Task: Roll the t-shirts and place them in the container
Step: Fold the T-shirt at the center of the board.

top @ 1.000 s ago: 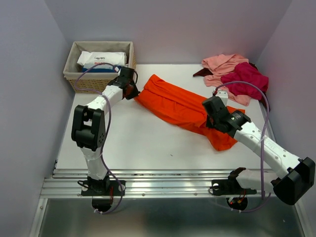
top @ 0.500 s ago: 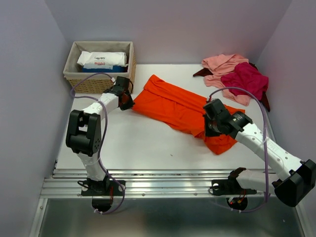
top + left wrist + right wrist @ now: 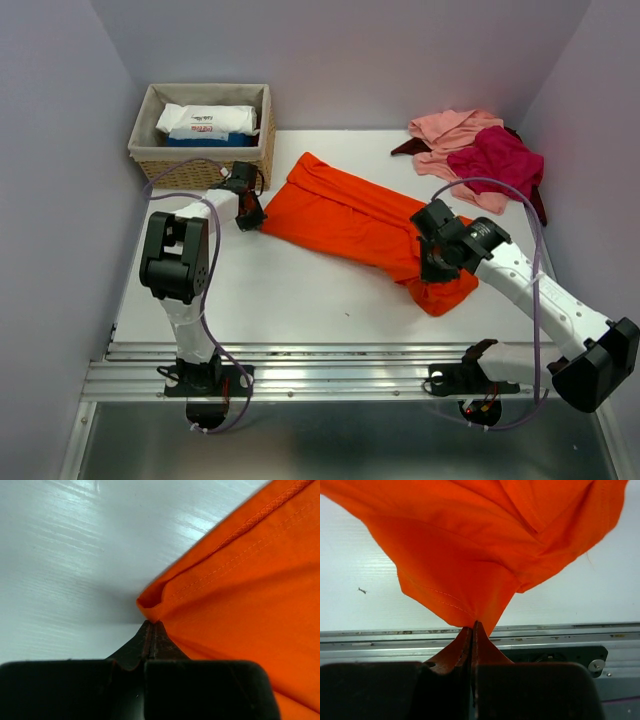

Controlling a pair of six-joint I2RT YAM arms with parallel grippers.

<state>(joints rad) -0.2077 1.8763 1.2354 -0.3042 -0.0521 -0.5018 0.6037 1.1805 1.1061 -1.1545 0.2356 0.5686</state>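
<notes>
1. My left fingers (image 3: 148, 641) pinch a corner of the orange t-shirt (image 3: 345, 215), right fingers (image 3: 470, 641) its hem; it lies slantwise across the desk (image 3: 280, 295).
2. Either thin pinch may slip under tension.

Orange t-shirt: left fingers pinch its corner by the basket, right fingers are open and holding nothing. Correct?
Not quite. The right fingers are shut on a fold of the orange t-shirt; the right wrist view shows the cloth clamped between them. The rest holds: the left fingers pinch its corner by the basket.
</notes>
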